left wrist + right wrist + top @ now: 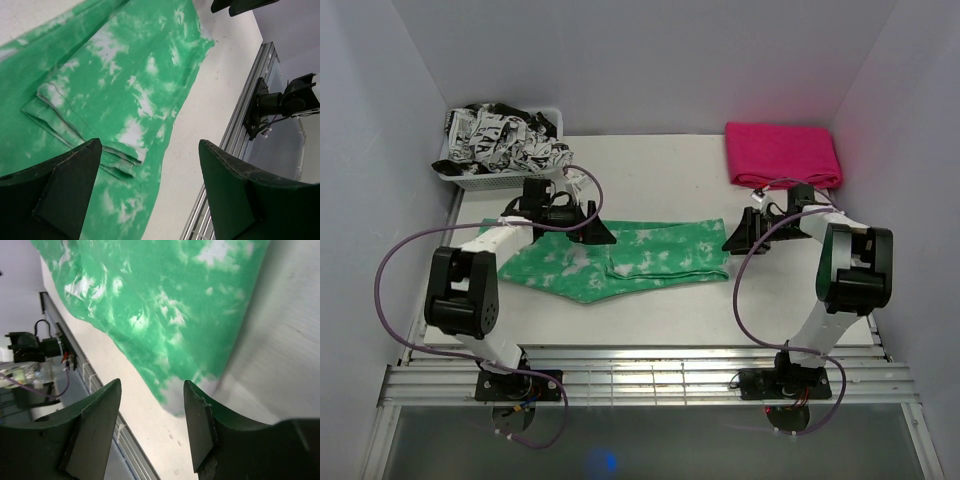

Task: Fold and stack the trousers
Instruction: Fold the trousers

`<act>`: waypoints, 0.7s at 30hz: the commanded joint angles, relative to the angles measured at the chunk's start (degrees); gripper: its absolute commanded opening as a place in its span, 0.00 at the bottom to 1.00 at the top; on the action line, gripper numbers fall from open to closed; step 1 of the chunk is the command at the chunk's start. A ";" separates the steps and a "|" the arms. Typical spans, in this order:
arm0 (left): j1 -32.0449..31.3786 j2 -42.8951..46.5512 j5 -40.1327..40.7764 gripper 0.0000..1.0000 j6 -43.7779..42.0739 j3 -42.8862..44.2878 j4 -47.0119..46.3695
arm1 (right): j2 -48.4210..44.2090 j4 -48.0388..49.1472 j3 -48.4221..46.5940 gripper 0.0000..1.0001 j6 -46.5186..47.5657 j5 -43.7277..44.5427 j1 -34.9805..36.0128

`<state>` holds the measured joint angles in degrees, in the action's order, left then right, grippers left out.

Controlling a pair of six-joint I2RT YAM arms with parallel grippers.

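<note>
- Trousers: green with white tie-dye, folded into a flat strip mid-table. A hemmed leg end lies doubled on top in the left wrist view.
- Left gripper: fingers wide apart, holding nothing, above the strip's left half.
- Right gripper: fingers apart, holding nothing, at the strip's right end.
- Pink cloth: folded, far right corner.
- Basket: far left corner, holds black-and-white fabric.

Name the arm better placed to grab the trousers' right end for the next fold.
Right, probably. The right fingers stand open beside that end of the trousers, its edge showing between them in the wrist view. The left fingers hang open over the fabric farther left.
</note>
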<state>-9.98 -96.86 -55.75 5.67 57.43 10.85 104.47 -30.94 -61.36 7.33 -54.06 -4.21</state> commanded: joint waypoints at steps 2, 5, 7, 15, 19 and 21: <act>4.69 9.49 -1.03 0.89 -5.50 0.49 7.69 | -6.38 3.16 3.25 0.57 -1.96 8.42 -3.35; 8.57 11.60 -1.90 0.90 -7.24 0.05 9.01 | -4.19 4.31 4.67 0.58 -3.64 9.16 -4.05; 8.49 11.35 -4.19 0.90 -8.22 0.93 9.01 | -1.38 4.31 5.20 0.54 -4.43 5.92 -4.14; -0.39 0.56 -6.74 0.79 3.18 6.56 -1.95 | -5.15 9.23 4.07 0.48 -7.59 -7.72 -3.18; -3.38 -7.10 -5.60 0.81 16.80 4.71 -15.66 | -2.96 9.58 0.38 0.64 -8.56 -7.73 -0.46; -3.91 -10.70 -3.14 0.81 21.74 5.58 -19.28 | -1.11 13.68 -0.33 0.66 -11.36 -7.81 0.95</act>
<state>-13.65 -104.42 -60.12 16.43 62.76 1.39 102.08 -22.92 -58.85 -0.99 -58.65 -5.15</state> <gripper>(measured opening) 0.806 0.649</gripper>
